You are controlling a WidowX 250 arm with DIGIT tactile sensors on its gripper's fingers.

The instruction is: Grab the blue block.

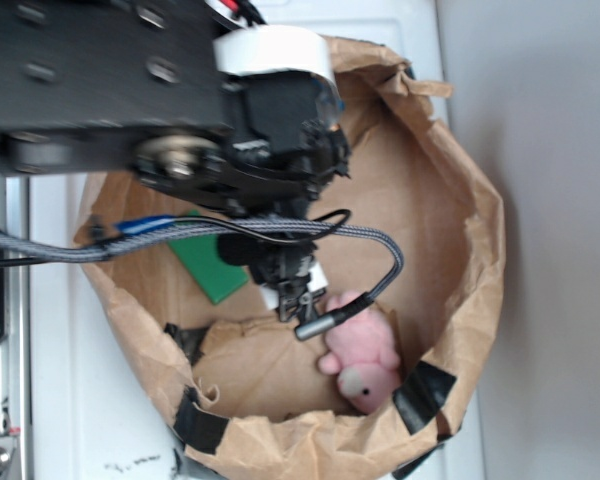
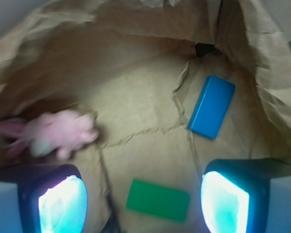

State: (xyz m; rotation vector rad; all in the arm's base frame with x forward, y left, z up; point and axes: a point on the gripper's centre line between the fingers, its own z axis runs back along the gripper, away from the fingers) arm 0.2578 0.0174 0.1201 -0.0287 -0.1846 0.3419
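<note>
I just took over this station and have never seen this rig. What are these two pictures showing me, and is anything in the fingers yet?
The black machine is a robot arm reaching down into a brown paper bag with its sides rolled down. The exterior view looks at it from outside; the arm hides much of the bag's floor. The wrist view comes from a camera on the arm, looking down between its two fingers, the glowing pads at the bottom corners. The gripper is open and holds nothing. On the bag's floor lie the blue block ahead to the right, a green block between the fingers, and a pink plush toy on the left.
</note>
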